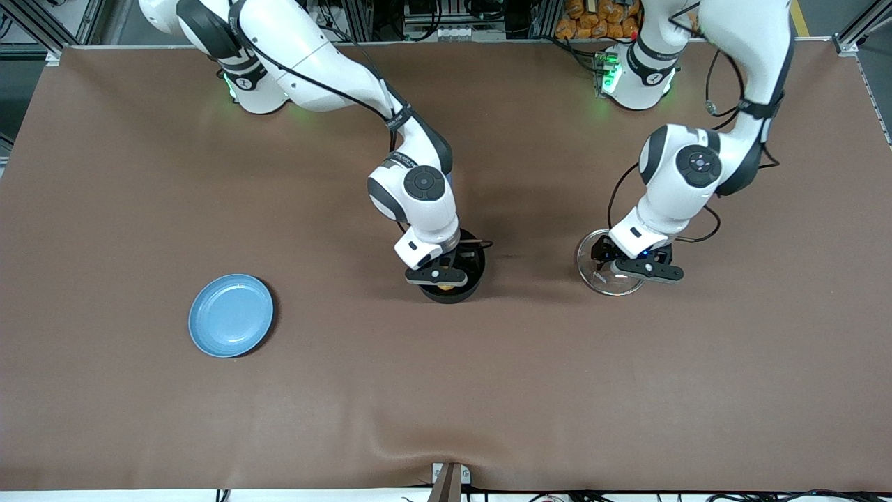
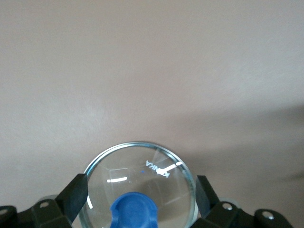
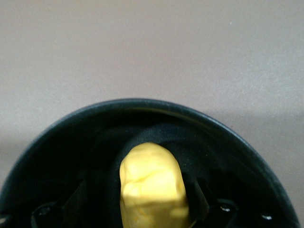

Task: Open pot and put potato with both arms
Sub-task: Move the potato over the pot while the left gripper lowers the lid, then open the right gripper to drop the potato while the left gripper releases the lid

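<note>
Right gripper [image 1: 442, 277] is sitting low over the open pot [image 1: 468, 281], fingers reaching down inside the rim. The potato [image 3: 152, 187] is sitting right between its fingers [image 3: 76, 202], which are standing a little off its sides rather than pressing it, so the right gripper is looking open around the potato. Potato is lying inside the pot [image 3: 142, 114], dark inner wall curving around it. In the front view only a sliver of the potato [image 1: 444, 284] is showing under the gripper. A thin dark bit is sticking out from the pot rim toward the left arm's end; the handle is not showing clearly.

Left gripper [image 1: 631, 268] is up in the air above the glass lid [image 1: 606, 281], which is lying on the bench [image 1: 446, 390] beside the pot, toward the left arm's end, apart from it. In the left wrist view the blue knob [image 2: 134, 210] is lying midway between the fingers [image 2: 73, 197], and the fingers are standing wide, out at the lid [image 2: 142, 171] edges, clear of the knob. So the left gripper is being held open, gripping nothing.

A light-blue plate [image 1: 231, 315] is lying well apart from both grippers, toward the right arm's end, nearer to the front camera than the pot.
</note>
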You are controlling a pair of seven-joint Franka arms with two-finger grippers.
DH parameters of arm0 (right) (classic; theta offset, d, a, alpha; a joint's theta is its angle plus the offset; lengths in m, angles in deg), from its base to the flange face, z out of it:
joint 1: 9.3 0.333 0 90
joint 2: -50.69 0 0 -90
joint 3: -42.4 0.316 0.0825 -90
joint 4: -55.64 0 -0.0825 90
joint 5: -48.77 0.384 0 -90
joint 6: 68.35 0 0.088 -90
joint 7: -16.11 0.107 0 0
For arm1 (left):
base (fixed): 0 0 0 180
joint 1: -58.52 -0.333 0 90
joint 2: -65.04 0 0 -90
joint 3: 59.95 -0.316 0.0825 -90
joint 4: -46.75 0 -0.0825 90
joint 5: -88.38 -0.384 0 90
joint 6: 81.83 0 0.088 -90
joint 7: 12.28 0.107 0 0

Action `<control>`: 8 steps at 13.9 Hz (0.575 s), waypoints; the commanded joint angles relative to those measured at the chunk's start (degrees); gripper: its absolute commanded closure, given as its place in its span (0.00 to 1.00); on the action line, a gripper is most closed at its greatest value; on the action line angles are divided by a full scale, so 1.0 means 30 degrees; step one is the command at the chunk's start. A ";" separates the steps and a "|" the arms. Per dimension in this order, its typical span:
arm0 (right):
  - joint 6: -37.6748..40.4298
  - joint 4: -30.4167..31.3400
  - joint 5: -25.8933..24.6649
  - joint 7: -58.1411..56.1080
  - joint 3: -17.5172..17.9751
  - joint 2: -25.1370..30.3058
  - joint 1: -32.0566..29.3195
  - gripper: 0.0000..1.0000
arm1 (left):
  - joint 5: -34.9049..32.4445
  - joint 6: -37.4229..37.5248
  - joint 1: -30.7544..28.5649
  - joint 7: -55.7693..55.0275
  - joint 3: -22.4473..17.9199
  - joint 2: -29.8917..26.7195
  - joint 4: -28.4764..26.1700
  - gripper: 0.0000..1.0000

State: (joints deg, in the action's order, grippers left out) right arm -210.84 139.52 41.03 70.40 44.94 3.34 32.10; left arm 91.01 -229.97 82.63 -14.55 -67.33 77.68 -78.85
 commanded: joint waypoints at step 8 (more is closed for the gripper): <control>0.7942 -0.2912 -0.0116 -0.0950 0.0034 0.3032 -0.1522 0.00 | 0.0177 1.2516 0.0313 -0.1467 0.0439 -0.1047 1.0366 0.00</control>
State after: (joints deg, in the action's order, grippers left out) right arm -189.99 130.67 41.03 69.99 44.18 9.19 30.45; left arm 91.02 -196.27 83.42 -17.27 -66.27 73.86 -52.70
